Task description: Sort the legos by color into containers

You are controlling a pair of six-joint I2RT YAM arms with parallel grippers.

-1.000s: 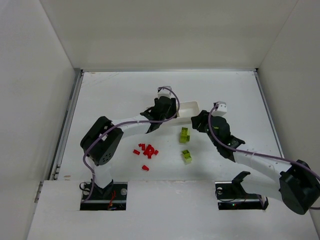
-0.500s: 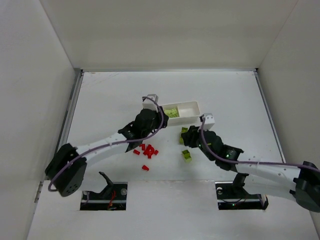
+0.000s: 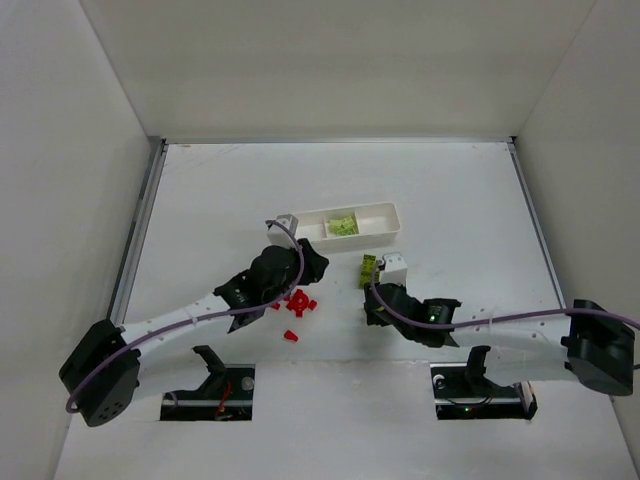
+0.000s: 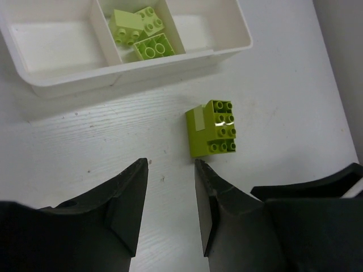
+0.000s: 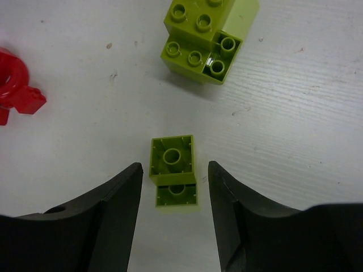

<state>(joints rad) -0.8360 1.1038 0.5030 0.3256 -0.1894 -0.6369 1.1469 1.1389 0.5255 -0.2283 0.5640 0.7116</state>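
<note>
The white tray [image 3: 380, 222] holds yellow-green legos [image 3: 343, 226] in its middle compartment; they also show in the left wrist view [image 4: 139, 31]. Its left compartment [image 4: 54, 42] is bare. Red legos [image 3: 297, 301] lie in a pile on the table. My left gripper [image 3: 306, 266] is open and empty, just above the red pile; a yellow-green lego [image 4: 212, 127] lies beyond its right fingertip. My right gripper [image 5: 174, 166] is open and straddles an upside-down yellow-green lego [image 5: 172, 164] without touching it. Another yellow-green cluster [image 5: 207, 37] lies just beyond.
A red lego [image 5: 14, 85] lies at the left edge of the right wrist view. One red lego [image 3: 291, 336] lies apart, nearer the arm bases. The two grippers are close together. White walls enclose the table.
Both arms have pulled back from the tray toward the near edge. My left gripper now sits by the red pile. My right gripper has come down around the near yellow-green lego.
</note>
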